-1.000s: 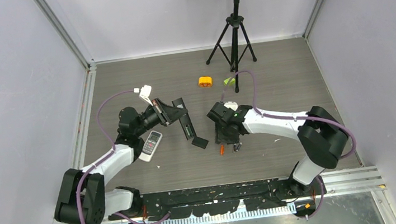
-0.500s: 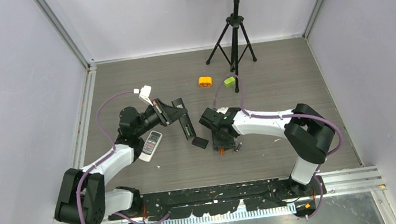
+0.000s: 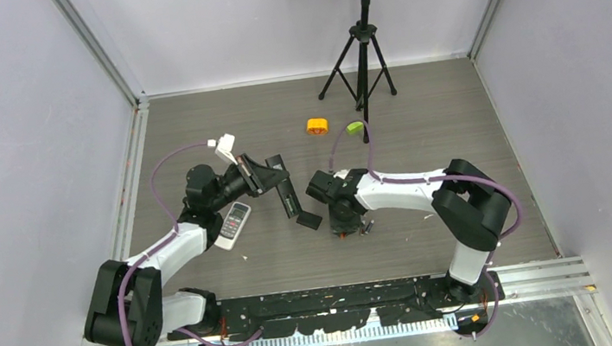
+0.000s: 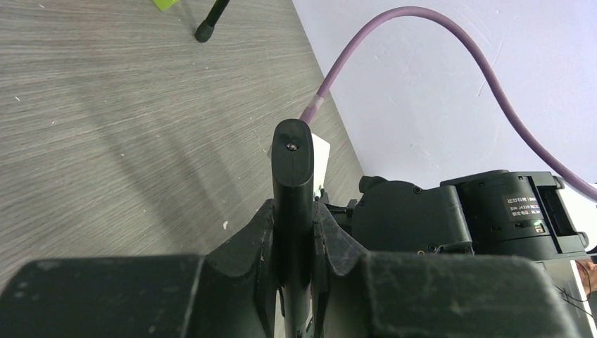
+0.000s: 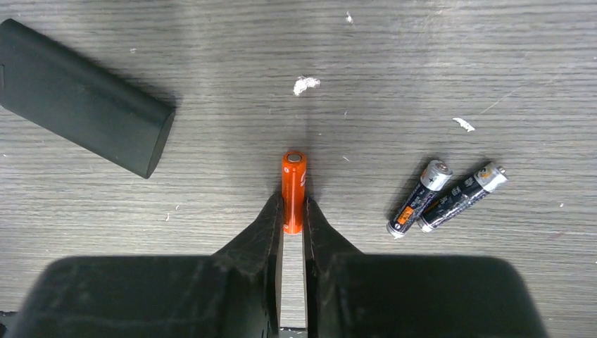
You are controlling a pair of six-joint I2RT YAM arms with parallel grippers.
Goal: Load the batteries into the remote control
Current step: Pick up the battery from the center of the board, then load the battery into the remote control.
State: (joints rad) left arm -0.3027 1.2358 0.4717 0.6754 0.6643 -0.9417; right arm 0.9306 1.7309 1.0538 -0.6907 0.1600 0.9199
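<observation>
My left gripper (image 4: 293, 218) is shut on a black remote control (image 4: 292, 169), held edge-on above the table; from above the remote (image 3: 290, 199) slants down from the gripper (image 3: 275, 175). An orange battery (image 5: 293, 176) lies on the table, with my right gripper (image 5: 293, 204) shut on its near end and a fingertip against each side. Two dark grey batteries (image 5: 421, 197) (image 5: 461, 196) lie side by side just right of it. In the top view the right gripper (image 3: 343, 224) covers most of the orange battery (image 3: 342, 233).
A black cover piece (image 5: 81, 98) lies left of the orange battery. A white remote (image 3: 235, 223) rests under my left arm. An orange round block (image 3: 317, 125) and a lime green block (image 3: 355, 126) sit further back, near a tripod (image 3: 362, 45).
My right arm has come down over the orange battery and its jaws have closed onto it. The left arm with the black remote has stayed put.
</observation>
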